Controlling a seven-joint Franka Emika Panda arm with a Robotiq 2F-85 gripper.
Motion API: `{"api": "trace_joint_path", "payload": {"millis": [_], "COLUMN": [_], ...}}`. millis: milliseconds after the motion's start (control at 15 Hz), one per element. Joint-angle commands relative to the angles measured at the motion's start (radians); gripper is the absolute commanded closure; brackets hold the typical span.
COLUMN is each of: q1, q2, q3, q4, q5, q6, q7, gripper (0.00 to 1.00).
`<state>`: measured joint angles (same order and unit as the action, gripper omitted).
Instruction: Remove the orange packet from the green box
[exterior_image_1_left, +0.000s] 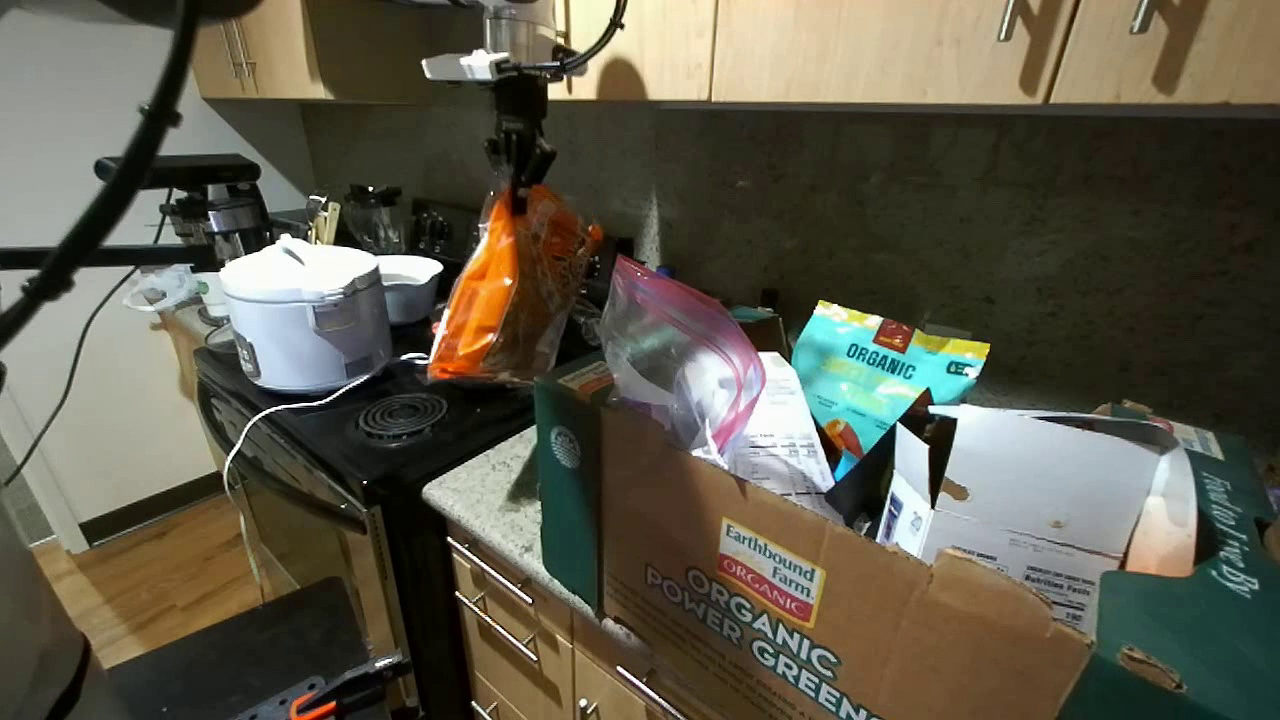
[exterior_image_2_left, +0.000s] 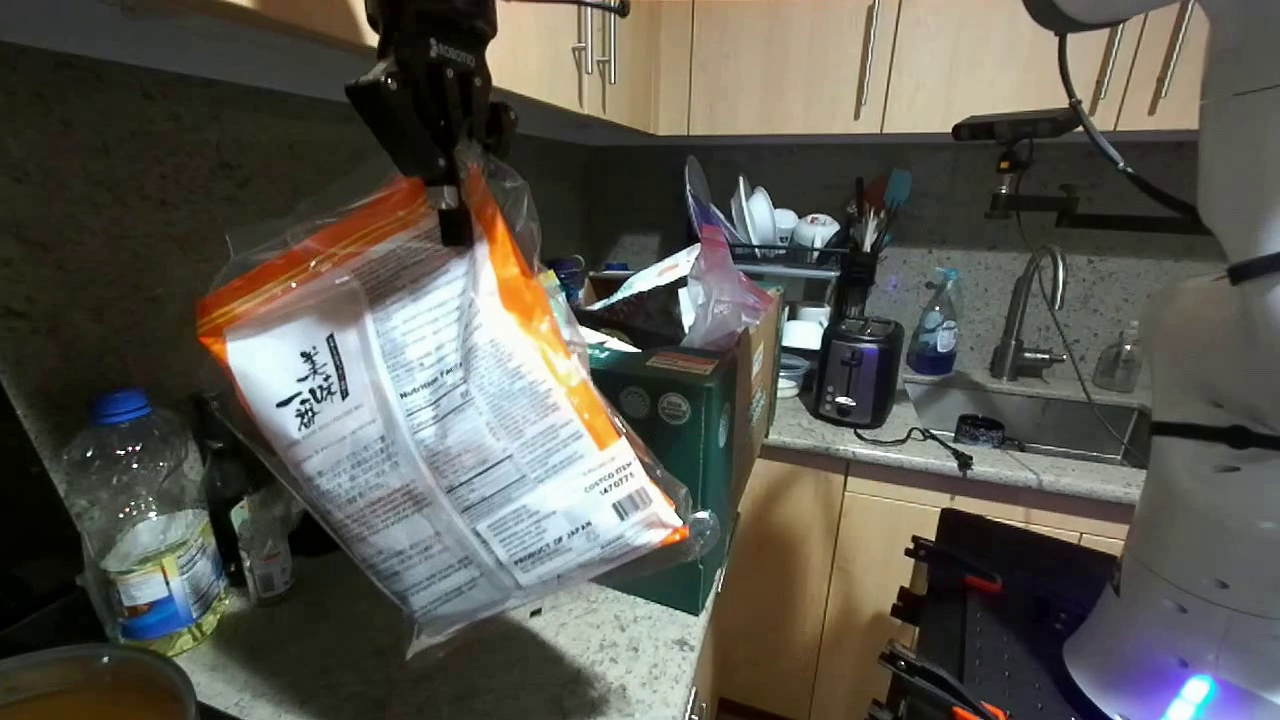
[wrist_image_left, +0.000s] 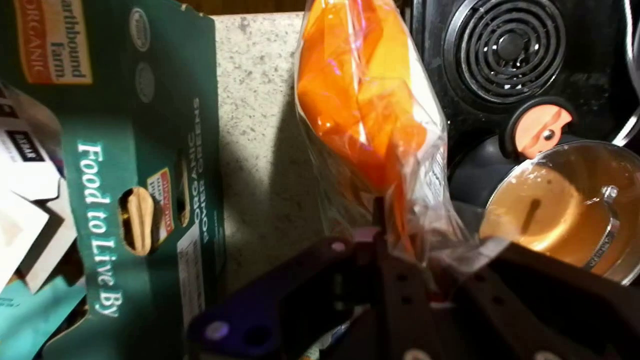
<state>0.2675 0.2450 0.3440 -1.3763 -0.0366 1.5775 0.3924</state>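
The orange packet (exterior_image_1_left: 497, 290) is a glossy bag that hangs tilted in the air, beside and apart from the green box. Its white printed back shows in an exterior view (exterior_image_2_left: 440, 420), and its orange side shows in the wrist view (wrist_image_left: 355, 95). My gripper (exterior_image_1_left: 520, 195) is shut on the packet's upper edge, as also seen in an exterior view (exterior_image_2_left: 455, 205). The wrist view shows the crumpled plastic between the dark fingers (wrist_image_left: 392, 235). The green box (exterior_image_1_left: 570, 510) stands on the counter. Its green end panel shows in an exterior view (exterior_image_2_left: 650, 430) and in the wrist view (wrist_image_left: 115, 125).
The box holds a pinkish translucent bag (exterior_image_1_left: 680, 350), a teal packet (exterior_image_1_left: 870, 370) and white cartons (exterior_image_1_left: 1050, 480). A white rice cooker (exterior_image_1_left: 305, 320) stands on the black stove (exterior_image_1_left: 330, 430). A glass lid (wrist_image_left: 575, 205) and an oil bottle (exterior_image_2_left: 150, 530) are near the packet. Cabinets (exterior_image_1_left: 860, 50) hang above.
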Motion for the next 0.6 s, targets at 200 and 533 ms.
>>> {"api": "trace_joint_path", "payload": {"millis": [200,533], "q1": [0.003,0.011], "q2": [-0.098,-0.152], "q3": [-0.036,-0.055], "q4": [-0.239,-0.400], "q5": [0.121,0.125], "q6": [0.202,0.397], "q7": [-0.047,-0.048], "gripper": [0.99,0.99]}}
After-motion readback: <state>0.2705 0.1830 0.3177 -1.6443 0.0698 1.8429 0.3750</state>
